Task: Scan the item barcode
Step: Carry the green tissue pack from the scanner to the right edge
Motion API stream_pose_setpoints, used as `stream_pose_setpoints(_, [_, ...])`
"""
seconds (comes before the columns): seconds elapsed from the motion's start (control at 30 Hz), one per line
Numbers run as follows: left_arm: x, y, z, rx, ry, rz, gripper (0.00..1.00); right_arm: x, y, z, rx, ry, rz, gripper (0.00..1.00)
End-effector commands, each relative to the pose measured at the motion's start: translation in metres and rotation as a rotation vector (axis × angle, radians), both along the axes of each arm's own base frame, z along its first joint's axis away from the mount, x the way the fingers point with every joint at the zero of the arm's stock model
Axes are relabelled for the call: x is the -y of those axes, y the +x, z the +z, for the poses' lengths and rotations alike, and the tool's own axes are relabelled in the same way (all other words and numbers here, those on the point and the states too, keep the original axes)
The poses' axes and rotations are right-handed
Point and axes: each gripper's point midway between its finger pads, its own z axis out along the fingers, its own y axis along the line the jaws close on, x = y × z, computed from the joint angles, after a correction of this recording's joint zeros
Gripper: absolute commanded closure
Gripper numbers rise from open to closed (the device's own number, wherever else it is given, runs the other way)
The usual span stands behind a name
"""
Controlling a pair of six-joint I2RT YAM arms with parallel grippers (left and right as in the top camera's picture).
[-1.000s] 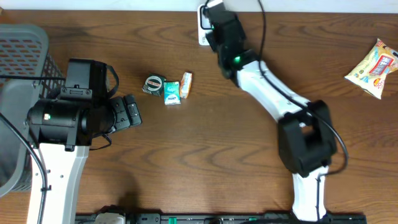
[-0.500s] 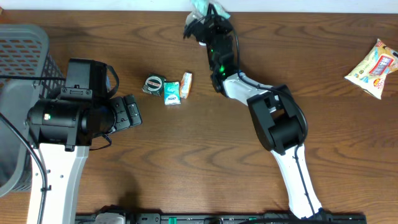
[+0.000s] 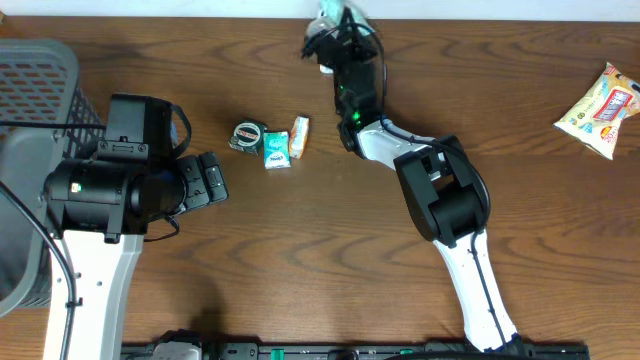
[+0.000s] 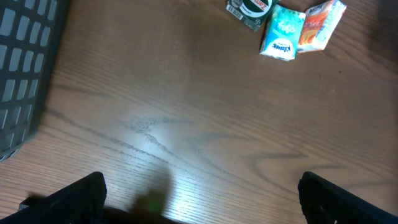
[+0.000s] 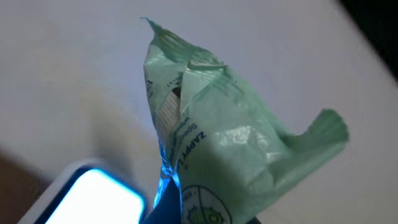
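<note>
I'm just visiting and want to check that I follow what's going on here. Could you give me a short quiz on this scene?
1. True or false: the right arm's jaws are shut on a green packet.
2. Which lies nearest the Kleenex pack? A) the grey basket B) the orange carton C) the yellow snack bag
3. Fill in: the left arm's jaws stand ____ above the table, holding nothing.

Key: 1 true; 2 B; 3 open.
</note>
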Motion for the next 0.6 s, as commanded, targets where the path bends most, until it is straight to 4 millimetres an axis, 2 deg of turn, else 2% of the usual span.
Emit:
stream_pose_setpoints(0.0, [-0.001, 0.0, 0.001, 0.003, 0.002, 0.003, 0.02, 0.033, -0.004, 0.042, 0.08, 0.191, -0.114, 0.99])
stream_pose_setpoints(0.07, [-0.001, 0.0, 0.001, 0.003, 0.002, 0.003, 0.02, 0.054, -0.005, 0.066, 0.113, 0.219, -0.167, 0.99])
stream_pose_setpoints(0.1, [-0.001, 0.0, 0.001, 0.003, 0.002, 0.003, 0.02, 0.076, -0.004, 0.087, 0.127, 0.173, -0.218, 0.99])
stream_pose_setpoints(0.17, [-0.001, 0.0, 0.001, 0.003, 0.002, 0.003, 0.02, 0.099, -0.003, 0.102, 0.123, 0.111, -0.283, 0.99])
stream_pose_setpoints(0.23, [-0.001, 0.0, 0.001, 0.003, 0.002, 0.003, 0.02, 0.144, -0.004, 0.121, 0.109, 0.109, -0.401, 0.99])
stream_pose_setpoints(0.3, [-0.001, 0.0, 0.001, 0.003, 0.002, 0.003, 0.02, 0.188, -0.003, 0.129, 0.048, 0.082, -0.498, 0.99])
stream_pose_setpoints(0.4, [-0.001, 0.0, 0.001, 0.003, 0.002, 0.003, 0.02, 0.252, -0.005, 0.119, -0.104, 0.008, -0.63, 0.99])
stream_pose_setpoints(0.43, [-0.001, 0.0, 0.001, 0.003, 0.002, 0.003, 0.02, 0.291, -0.011, 0.106, -0.206, -0.034, -0.713, 0.99])
stream_pose_setpoints(0.47, [-0.001, 0.0, 0.001, 0.003, 0.002, 0.003, 0.02, 0.304, -0.014, 0.101, -0.237, -0.042, -0.742, 0.99])
stream_pose_setpoints(0.53, [-0.001, 0.0, 0.001, 0.003, 0.002, 0.003, 0.03, 0.364, -0.033, 0.072, -0.378, -0.054, -0.89, 0.99])
stream_pose_setpoints(0.57, [-0.001, 0.0, 0.001, 0.003, 0.002, 0.003, 0.02, 0.404, -0.05, 0.041, -0.518, -0.061, -0.961, 0.99])
